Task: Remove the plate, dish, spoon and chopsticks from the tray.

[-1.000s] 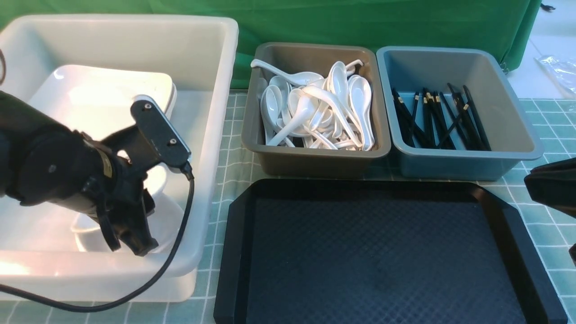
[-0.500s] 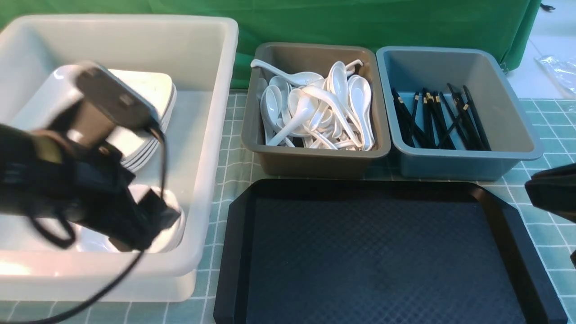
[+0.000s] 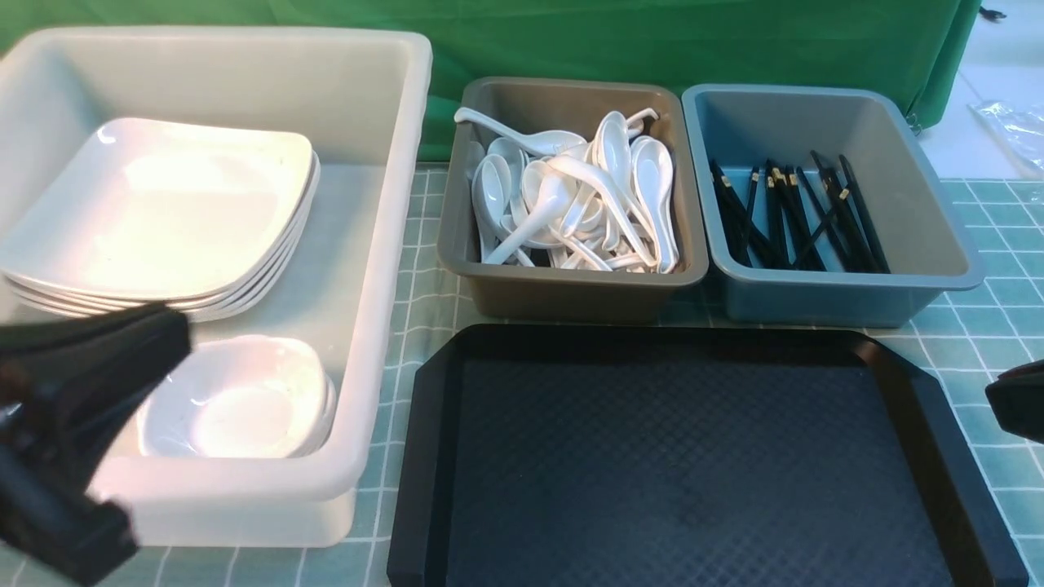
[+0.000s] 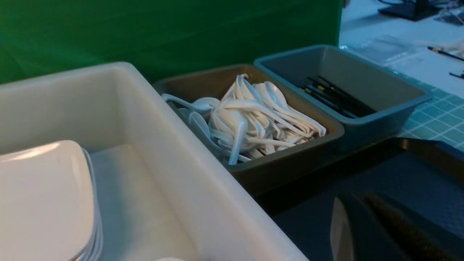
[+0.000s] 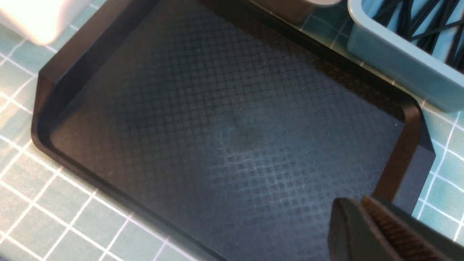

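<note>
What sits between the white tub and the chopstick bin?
The brown bin full of white spoons, in the front view, between the white tub and chopstick bin.

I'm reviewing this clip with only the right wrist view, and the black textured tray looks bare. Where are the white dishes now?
Observer: The large white square plate tops a stack inside the white plastic tub, left of the tray.
Operator: And the small dish?
Observer: The small white rounded-square dish sits in that tub's near end, on top of others like it.
Operator: Spoons?
Observer: White soup spoons lie piled in the brown-grey bin.
</note>
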Motion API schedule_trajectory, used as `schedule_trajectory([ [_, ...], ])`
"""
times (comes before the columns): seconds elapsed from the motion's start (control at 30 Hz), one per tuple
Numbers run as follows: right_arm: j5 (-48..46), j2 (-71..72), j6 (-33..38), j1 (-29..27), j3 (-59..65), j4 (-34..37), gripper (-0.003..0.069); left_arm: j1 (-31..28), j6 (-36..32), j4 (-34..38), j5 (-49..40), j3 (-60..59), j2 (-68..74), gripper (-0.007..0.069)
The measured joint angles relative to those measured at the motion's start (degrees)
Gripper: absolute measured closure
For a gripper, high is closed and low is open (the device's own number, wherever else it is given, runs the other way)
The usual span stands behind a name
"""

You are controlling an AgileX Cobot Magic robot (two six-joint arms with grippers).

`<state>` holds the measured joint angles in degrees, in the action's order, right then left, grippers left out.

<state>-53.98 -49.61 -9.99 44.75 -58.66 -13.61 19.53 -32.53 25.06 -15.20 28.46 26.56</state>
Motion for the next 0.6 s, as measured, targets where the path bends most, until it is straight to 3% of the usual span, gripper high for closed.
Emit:
schedule_trajectory([
  [0.47,4.1,0.0,-0.2,-0.1,0.0,0.3,0.0559,0.0,-0.7,-1.0,1.4,-3.7,-3.2,0.0613],
  [0.6,7.5,1.6,0.3,-4.1,0.7,0.2,0.0554,0.0,-0.7,-1.1,1.3,-3.7,-3.2,0.0613],
])
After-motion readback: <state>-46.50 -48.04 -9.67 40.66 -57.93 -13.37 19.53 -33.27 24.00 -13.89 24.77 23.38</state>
